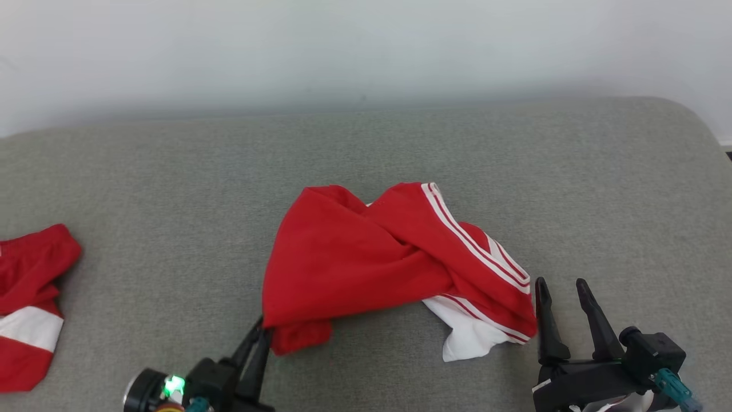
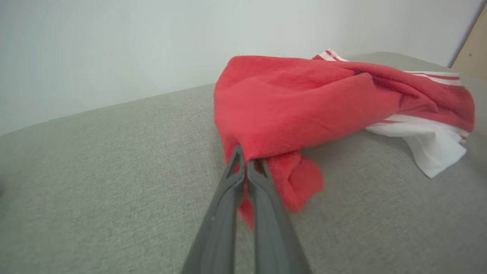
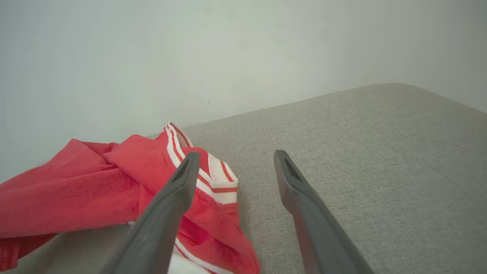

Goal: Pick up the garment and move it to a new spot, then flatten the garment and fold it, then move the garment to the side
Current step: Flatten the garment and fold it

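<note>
The red garment (image 1: 372, 257) lay crumpled at the middle of the grey surface (image 1: 400, 143). The left gripper (image 1: 264, 328) had its jaws clenched on the garment's near corner. The right gripper (image 1: 563, 289) had its jaws released beside the striped hem. Advised: lift slowly and keep the hem from dragging.

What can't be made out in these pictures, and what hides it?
- Head view: the second garment is cut off by the left edge.
- Head view: the red garment is crumpled; its folds hide its shape.
- Left wrist view: the shut left end effector covers how much cloth it pinches.
- Right wrist view: the right end effector overlaps the cloth; contact unclear.
</note>
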